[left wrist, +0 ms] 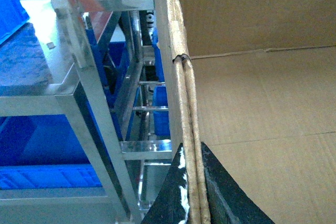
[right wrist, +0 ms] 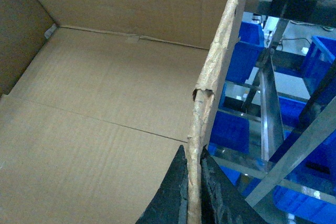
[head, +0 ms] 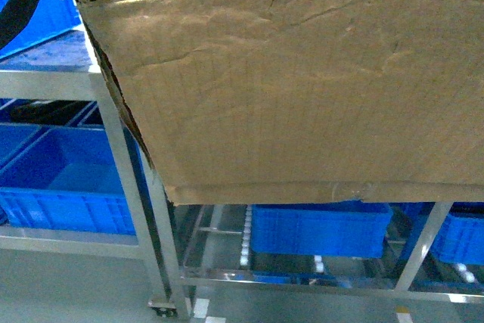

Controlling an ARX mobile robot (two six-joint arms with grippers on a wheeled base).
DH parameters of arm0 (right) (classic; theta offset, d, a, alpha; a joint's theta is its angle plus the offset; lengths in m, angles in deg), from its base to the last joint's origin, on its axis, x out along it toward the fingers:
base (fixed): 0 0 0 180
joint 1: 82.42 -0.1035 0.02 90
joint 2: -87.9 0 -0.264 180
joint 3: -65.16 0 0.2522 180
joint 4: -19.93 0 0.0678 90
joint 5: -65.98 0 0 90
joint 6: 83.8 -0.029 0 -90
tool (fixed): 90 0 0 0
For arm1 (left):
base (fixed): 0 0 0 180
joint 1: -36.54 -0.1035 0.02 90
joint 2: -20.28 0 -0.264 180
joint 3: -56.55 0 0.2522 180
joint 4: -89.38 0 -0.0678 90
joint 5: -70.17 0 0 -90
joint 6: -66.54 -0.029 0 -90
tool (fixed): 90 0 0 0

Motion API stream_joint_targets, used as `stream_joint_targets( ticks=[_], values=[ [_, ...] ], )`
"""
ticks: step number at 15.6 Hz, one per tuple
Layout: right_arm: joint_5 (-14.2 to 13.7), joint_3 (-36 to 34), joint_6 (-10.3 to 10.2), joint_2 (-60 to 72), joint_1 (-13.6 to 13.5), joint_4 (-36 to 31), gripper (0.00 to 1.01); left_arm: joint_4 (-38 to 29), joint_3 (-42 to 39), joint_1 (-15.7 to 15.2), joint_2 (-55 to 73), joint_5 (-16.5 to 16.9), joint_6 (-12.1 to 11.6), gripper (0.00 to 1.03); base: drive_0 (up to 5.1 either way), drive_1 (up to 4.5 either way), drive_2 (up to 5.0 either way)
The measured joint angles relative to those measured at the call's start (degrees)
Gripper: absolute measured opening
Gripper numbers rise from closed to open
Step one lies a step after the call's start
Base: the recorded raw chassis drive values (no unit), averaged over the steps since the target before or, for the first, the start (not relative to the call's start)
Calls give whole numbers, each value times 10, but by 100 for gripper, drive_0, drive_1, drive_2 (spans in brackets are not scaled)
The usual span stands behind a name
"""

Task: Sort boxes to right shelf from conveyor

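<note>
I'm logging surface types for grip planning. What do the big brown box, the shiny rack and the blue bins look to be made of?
The big brown box looks like matte corrugated cardboard: faint ribbing, creases and a frayed, torn rim. The shiny rack seems polished steel, probably stainless, since its square tubes mirror their surroundings. The blue bins appear to be moulded plastic, smooth and slightly glossy. Both the left gripper and right gripper pinch the box's walls.

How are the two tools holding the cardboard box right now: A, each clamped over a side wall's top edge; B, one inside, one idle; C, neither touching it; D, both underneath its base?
A: each wrist view shows a tool, left tool and right tool, shut astride a wall rim of the cardboard box.
</note>
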Motion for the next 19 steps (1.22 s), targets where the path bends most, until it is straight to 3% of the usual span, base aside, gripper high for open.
stream_joint_targets(
  ticks=[19],
  values=[
    [2,0,0,0,-4,0,2,2,0,-4,-2,0,0,2,4,4,4]
  ],
)
